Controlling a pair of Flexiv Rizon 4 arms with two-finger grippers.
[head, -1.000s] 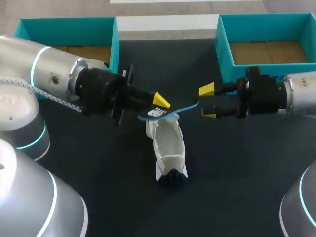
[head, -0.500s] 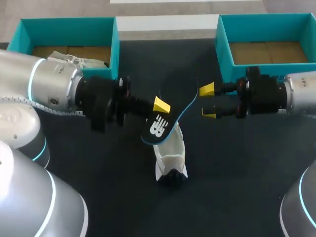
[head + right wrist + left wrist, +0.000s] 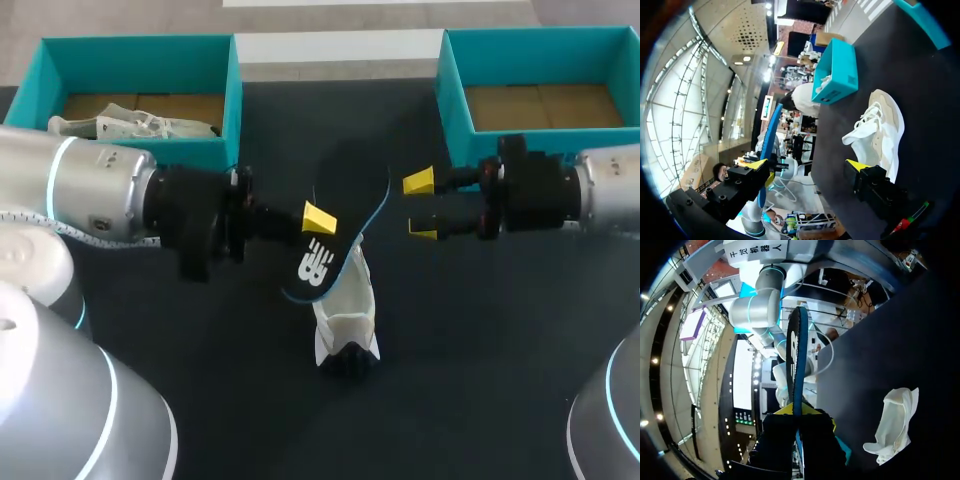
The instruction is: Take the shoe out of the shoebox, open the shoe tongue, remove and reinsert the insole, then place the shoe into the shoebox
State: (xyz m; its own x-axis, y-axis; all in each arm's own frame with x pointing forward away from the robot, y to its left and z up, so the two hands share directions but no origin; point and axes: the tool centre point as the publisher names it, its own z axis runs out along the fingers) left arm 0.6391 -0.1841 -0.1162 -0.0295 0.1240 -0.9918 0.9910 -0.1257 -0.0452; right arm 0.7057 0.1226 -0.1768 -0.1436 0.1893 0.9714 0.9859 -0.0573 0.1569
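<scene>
A black insole with a blue edge and a white logo hangs tilted above the white shoe, which lies on the dark table. My left gripper is shut on the insole's side. In the left wrist view the insole stands edge-on between the fingers of the left gripper, with the shoe lying beside it. My right gripper stands open just right of the insole, holding nothing. From the right wrist view, the shoe lies ahead of the right gripper and the insole is by one finger.
A teal shoebox at the back left holds a second pale shoe. Another teal shoebox at the back right shows only its cardboard floor. The dark table lies bare in front and to the right of the shoe.
My left wrist has turned, swinging the insole from nearly on edge to tilted with its logo face up. The left arm drew back slightly. The right arm and the shoe stayed put.
</scene>
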